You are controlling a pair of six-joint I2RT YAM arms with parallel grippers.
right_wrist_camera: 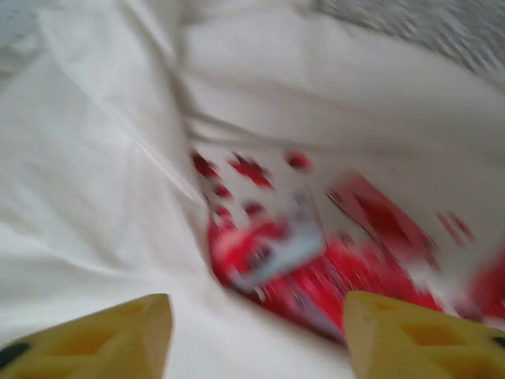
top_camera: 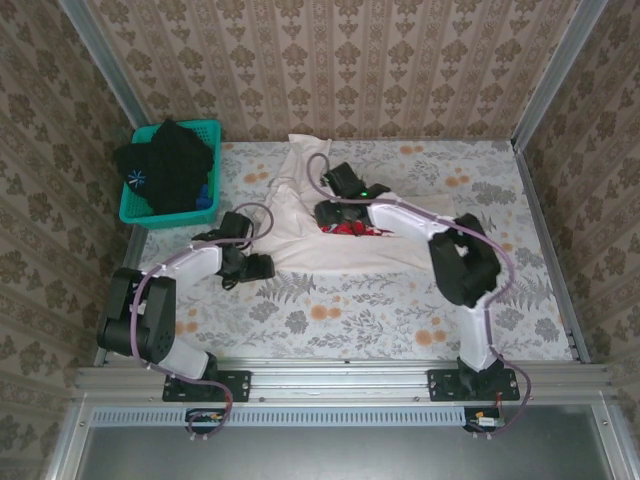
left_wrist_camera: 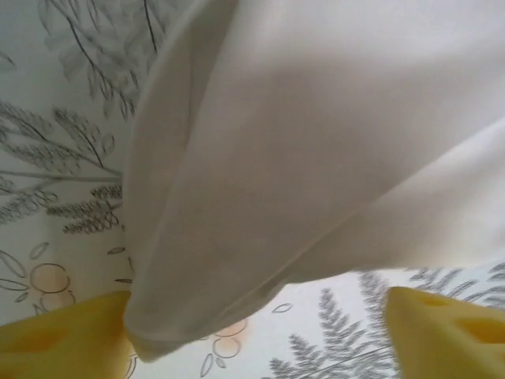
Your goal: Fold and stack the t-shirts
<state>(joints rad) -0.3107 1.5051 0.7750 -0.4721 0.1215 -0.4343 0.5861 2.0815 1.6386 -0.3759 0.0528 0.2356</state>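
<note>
Left wrist view: one white t-shirt (left_wrist_camera: pixel 300 158), its folded edge between the parted fingers of the left gripper (left_wrist_camera: pixel 251 316), touching one pad. Right wrist view: right gripper (right_wrist_camera: pixel 256 306) spread wide over the shirt's red graphic (right_wrist_camera: pixel 316 260). Top external view: shirt centred on the floral table (top_camera: pixel 400 320); one teal basket (top_camera: pixel 138 214) holds dark garments (top_camera: pixel 170 165).

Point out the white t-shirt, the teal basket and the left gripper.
white t-shirt (top_camera: pixel 300 225): top external view, on the plain pale cloth of its body.
teal basket (top_camera: pixel 160 218): top external view, on its near rim.
left gripper (left_wrist_camera: pixel 256 316): left wrist view, midway between its yellow fingertips.
</note>
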